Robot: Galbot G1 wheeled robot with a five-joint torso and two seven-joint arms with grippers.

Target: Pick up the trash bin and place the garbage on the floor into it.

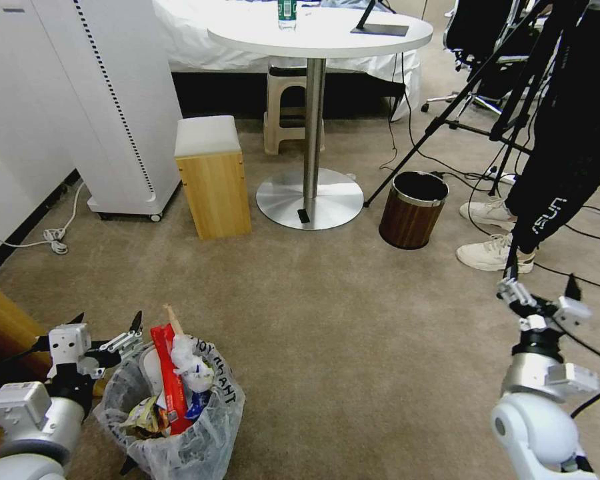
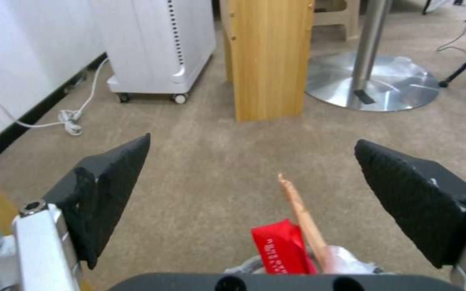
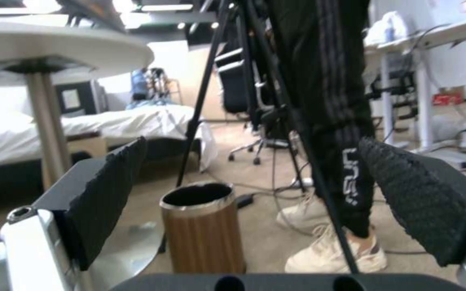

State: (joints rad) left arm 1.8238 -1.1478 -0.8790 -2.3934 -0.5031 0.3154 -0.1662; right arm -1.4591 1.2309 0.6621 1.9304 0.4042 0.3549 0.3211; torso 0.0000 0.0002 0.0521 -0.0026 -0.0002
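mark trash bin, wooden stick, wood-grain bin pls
trash bin (image 1: 200,437): head view, on the crinkled clear liner at its front.
wooden stick (image 2: 300,208): left wrist view, mid-shaft, above the red wrapper.
wood-grain bin (image 1: 407,223): head view, on its brown side wall.

trash bin liner (image 1: 200,433): crinkled clear plastic
floor (image 1: 353,320): beige short-pile carpet, matt
wood-grain bin (image 1: 412,212): brown, shiny metal rim
table base (image 1: 310,198): brushed metal
left gripper (image 2: 252,169) pads (image 2: 115,190): black, rough-textured
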